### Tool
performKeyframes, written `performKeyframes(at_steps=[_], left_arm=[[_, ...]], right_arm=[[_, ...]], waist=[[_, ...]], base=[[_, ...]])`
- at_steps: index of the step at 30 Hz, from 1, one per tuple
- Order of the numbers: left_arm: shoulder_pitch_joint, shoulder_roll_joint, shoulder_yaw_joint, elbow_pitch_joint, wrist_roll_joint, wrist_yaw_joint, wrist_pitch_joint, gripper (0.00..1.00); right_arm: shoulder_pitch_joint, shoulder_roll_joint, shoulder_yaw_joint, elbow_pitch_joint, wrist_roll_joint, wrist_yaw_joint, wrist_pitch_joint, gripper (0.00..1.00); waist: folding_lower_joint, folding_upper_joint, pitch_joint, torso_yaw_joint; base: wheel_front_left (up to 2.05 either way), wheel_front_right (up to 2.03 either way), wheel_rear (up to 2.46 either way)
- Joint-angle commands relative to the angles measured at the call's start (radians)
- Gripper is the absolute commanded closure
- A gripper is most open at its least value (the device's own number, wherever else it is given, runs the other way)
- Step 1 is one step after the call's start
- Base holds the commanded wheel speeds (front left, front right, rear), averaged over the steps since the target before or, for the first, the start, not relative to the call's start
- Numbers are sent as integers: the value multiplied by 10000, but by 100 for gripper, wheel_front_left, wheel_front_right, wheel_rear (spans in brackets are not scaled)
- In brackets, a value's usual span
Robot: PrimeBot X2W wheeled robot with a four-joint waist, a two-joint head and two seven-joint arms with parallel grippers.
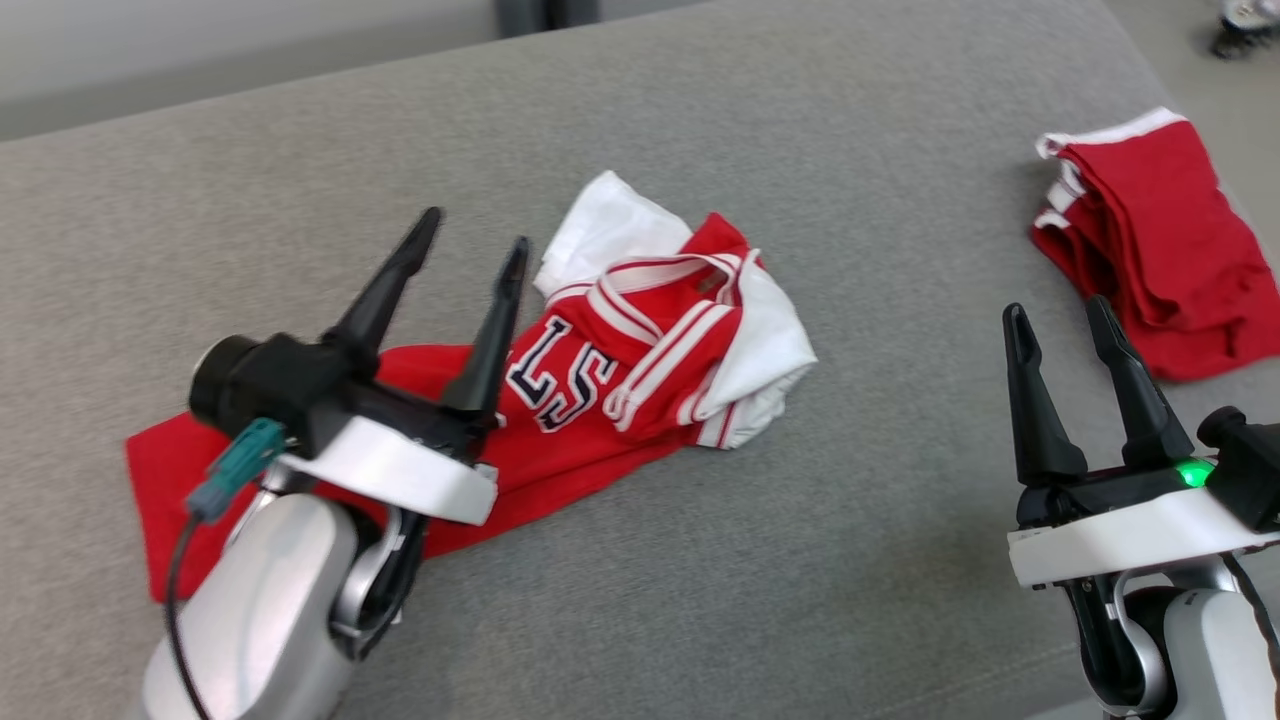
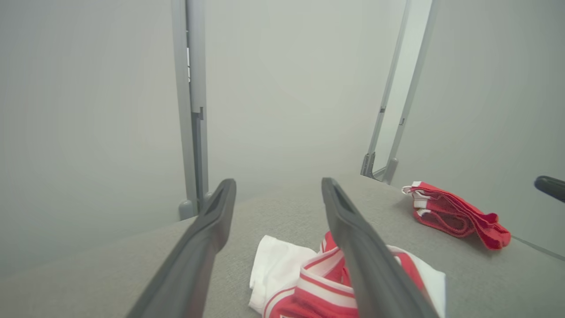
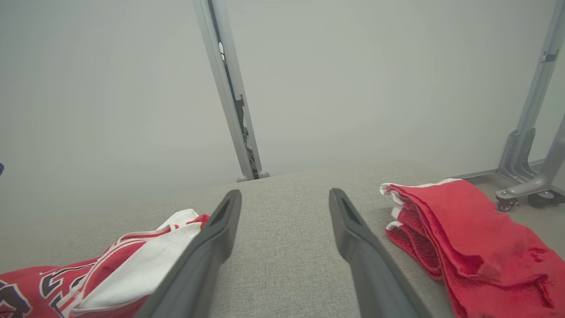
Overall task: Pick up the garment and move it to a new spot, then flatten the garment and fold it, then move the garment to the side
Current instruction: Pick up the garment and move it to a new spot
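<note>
The garment (image 1: 620,370) is a red and white jersey with dark numbers, lying crumpled on the grey padded surface (image 1: 800,150) left of centre. Its red body stretches to the lower left under my left arm. My left gripper (image 1: 476,230) hovers over the jersey's middle, open, with nothing between its fingers. The left wrist view has those fingers spread (image 2: 278,183) above the white sleeve and striped collar of the garment (image 2: 309,282). My right gripper (image 1: 1056,308) stands open at the lower right, apart from the jersey. Its wrist view shows the open gripper (image 3: 285,193) with the garment (image 3: 132,260) at the left.
A folded red cloth with white trim (image 1: 1150,240) lies near the surface's right edge, just beyond my right gripper; both wrist views show this red cloth (image 2: 454,214) (image 3: 463,234). Grey metal frame posts (image 3: 229,88) stand behind the surface. Bare grey surface lies between the two garments.
</note>
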State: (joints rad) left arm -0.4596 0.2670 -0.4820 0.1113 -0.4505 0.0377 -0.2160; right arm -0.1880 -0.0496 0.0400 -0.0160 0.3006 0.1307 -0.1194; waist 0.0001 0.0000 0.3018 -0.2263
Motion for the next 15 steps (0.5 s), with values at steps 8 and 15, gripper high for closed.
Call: performKeyframes(at_steps=[8,15], left_arm=[[1000,724,1517,2,-370,364,-409,0],[2164,1154,2609,-319,-447,348,-467,0]], right_arm=[[297,-114,-262,-269,-322,1,464,0],[585,-302,-256,-274,-432,1,712,0]], waist=[[-1,0,-757,1402],[-1,0,-1183,1996]], base=[[0,0,0],[0,0,0]])
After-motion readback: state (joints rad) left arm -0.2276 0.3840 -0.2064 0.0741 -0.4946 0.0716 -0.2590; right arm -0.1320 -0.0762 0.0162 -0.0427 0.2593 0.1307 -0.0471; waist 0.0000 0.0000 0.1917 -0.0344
